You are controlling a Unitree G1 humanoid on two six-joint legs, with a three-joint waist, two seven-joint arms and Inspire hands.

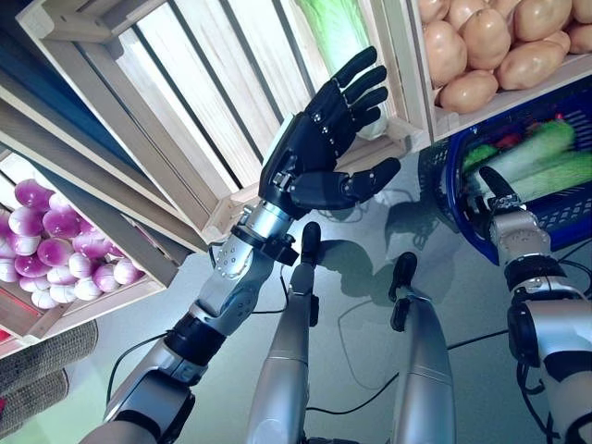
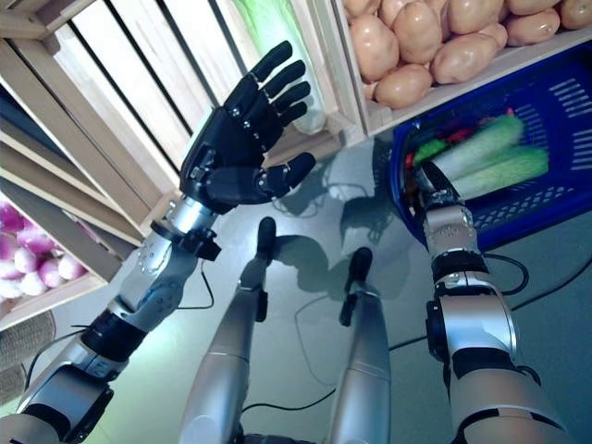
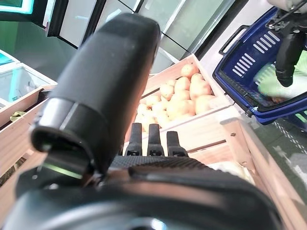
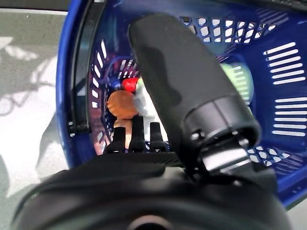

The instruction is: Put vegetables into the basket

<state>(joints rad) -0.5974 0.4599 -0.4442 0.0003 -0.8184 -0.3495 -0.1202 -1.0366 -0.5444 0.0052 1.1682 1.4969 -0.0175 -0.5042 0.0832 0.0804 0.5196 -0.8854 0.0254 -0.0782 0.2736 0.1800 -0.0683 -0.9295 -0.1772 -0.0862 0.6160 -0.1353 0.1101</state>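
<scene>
My left hand (image 1: 326, 129) is open and empty, fingers spread, raised in front of a wooden crate (image 1: 222, 92) of the stand; it also shows in the right eye view (image 2: 242, 139). Its fingertips are near a pale green cabbage (image 1: 338, 37) lying in that crate. The blue plastic basket (image 1: 453, 199) stands on the floor at the right. Pale green leafy vegetables (image 1: 536, 153) lie in it, and the right wrist view shows a round orange-brown vegetable (image 4: 122, 104) and a small red one (image 4: 129, 85) at its bottom. My right hand (image 1: 499, 190) is at the basket's near rim, fingers straight.
The wooden stand runs along the top and left, with slatted crates and an angled shelf (image 1: 83, 222). A crate edge (image 1: 435, 120) stands right above the basket. Grey floor (image 1: 370, 250) lies between the stand and the basket. A woven mat (image 1: 46, 356) lies at lower left.
</scene>
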